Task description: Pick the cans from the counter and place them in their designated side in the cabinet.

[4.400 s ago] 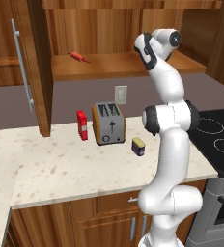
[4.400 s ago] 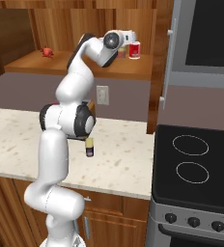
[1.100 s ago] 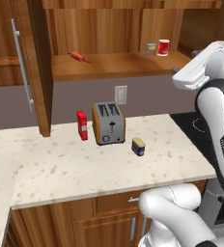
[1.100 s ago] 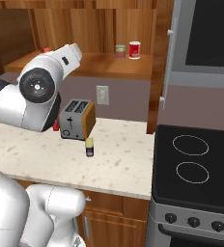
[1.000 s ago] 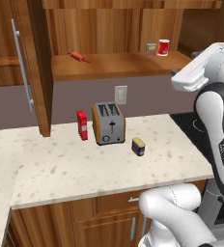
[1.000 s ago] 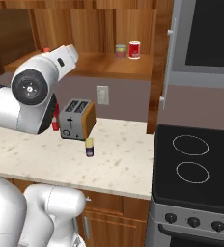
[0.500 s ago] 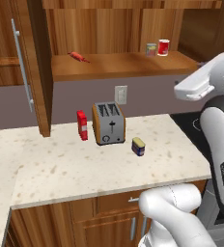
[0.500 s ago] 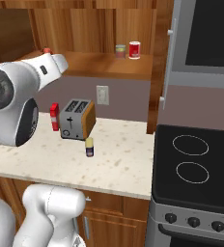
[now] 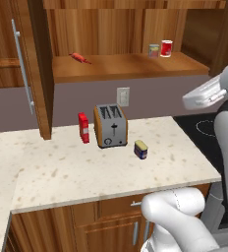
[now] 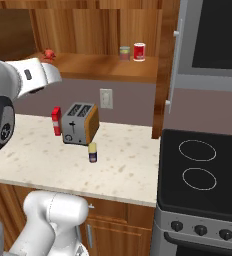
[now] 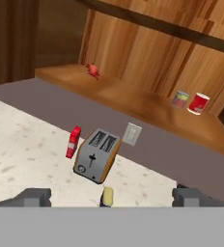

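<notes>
Standing upright on counter (image 9: 76, 172), yellow-topped can (image 9: 141, 149), beside toaster (image 9: 111, 126)

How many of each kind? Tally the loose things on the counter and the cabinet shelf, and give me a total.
Cans: 3 (grey-green can, yellow-topped can, red can)
Red carton: 1
Toaster: 1
Small red item, too small to identify: 1
Total: 6
</notes>
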